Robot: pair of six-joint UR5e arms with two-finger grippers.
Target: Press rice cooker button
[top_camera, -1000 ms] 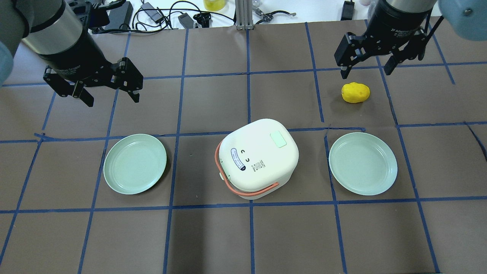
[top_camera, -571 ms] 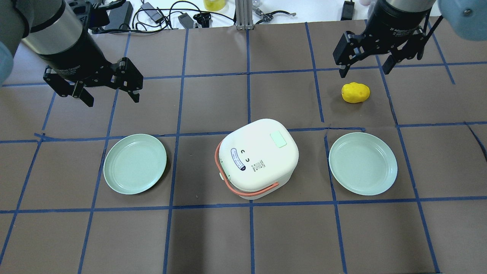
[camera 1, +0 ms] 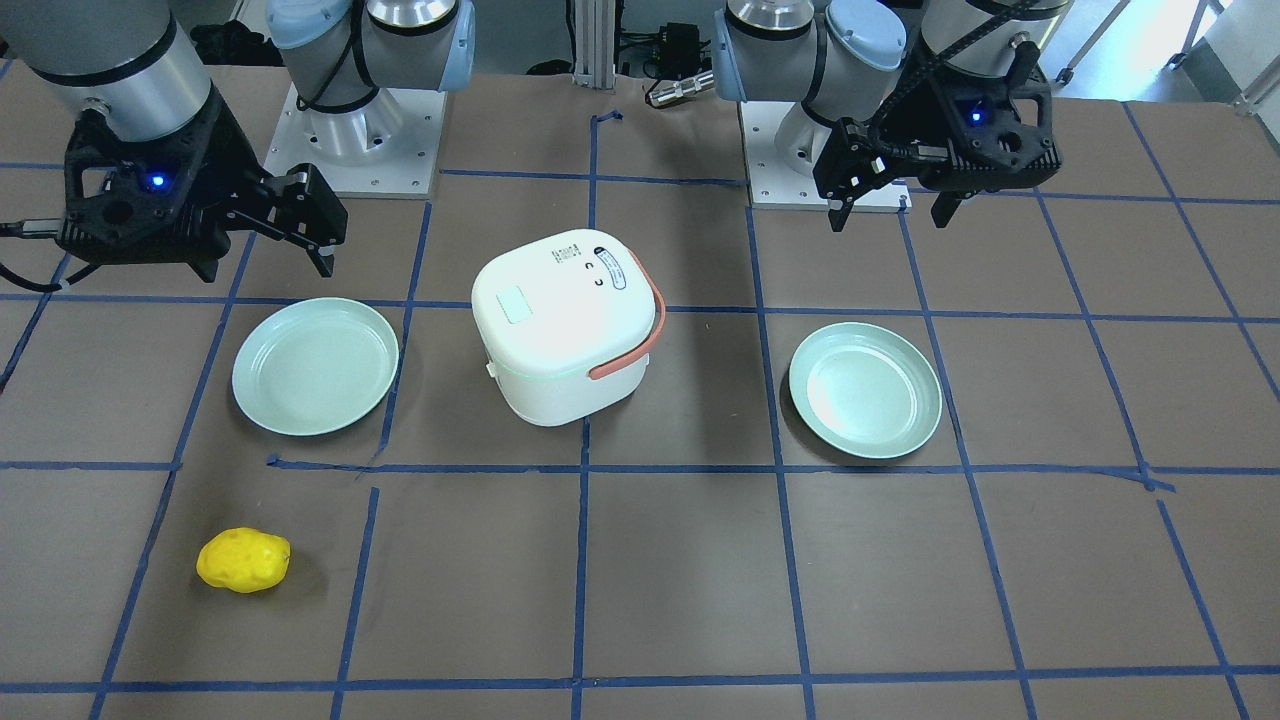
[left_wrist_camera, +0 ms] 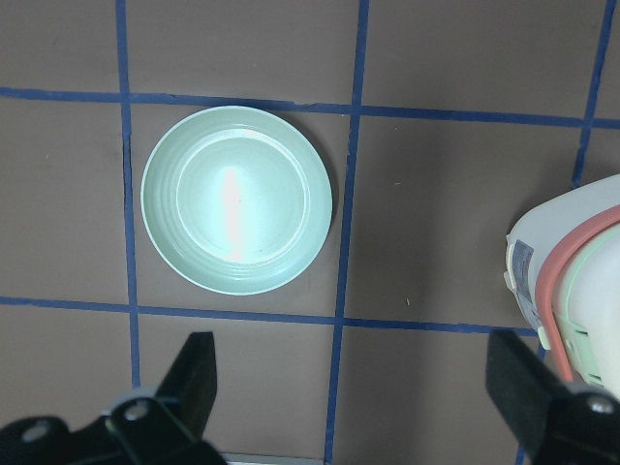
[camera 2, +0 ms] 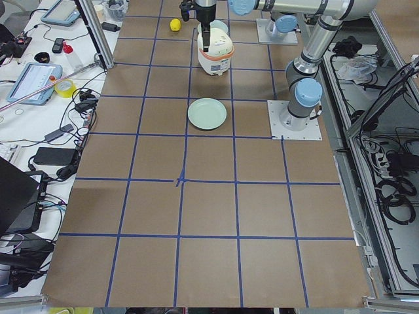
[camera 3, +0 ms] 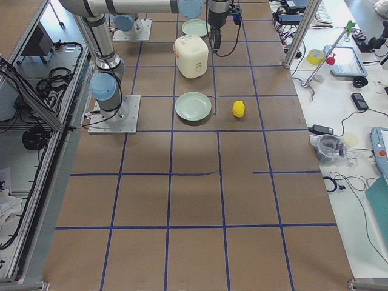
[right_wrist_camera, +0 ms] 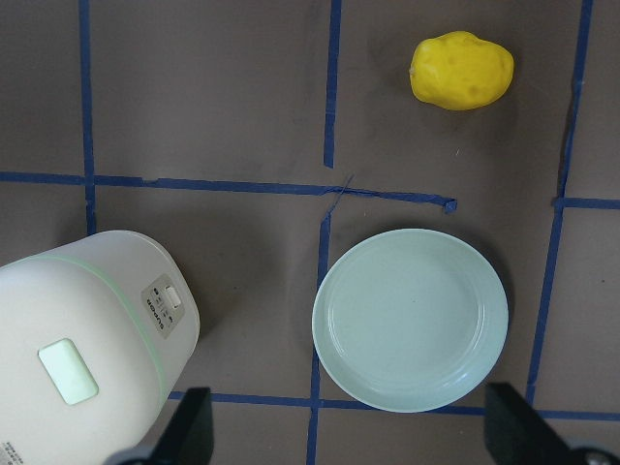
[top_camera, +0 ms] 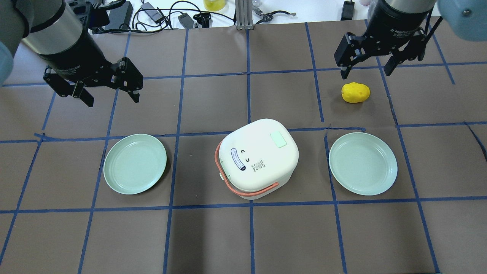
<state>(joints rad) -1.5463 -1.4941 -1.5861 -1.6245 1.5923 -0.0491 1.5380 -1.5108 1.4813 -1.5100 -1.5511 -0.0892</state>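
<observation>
The white rice cooker [top_camera: 258, 158] with an orange handle stands at the table's middle, lid shut. A pale green square button [top_camera: 278, 139] sits on its lid. It also shows in the front view [camera 1: 513, 303] and the right wrist view [right_wrist_camera: 68, 371]. A small panel with a button [right_wrist_camera: 167, 303] is on the cooker's front wall. My left gripper [top_camera: 112, 99] hovers open and empty at the far left, well away from the cooker. My right gripper [top_camera: 366, 72] hovers open and empty at the far right, on the same side as a yellow potato-like object [top_camera: 355, 92].
A pale green plate [top_camera: 135, 163] lies left of the cooker and another plate [top_camera: 363, 163] lies right of it. Cables and gear lie along the table's far edge [top_camera: 182, 15]. Blue tape lines grid the brown table.
The right gripper shifted very slightly and came back. Nothing else moved.
</observation>
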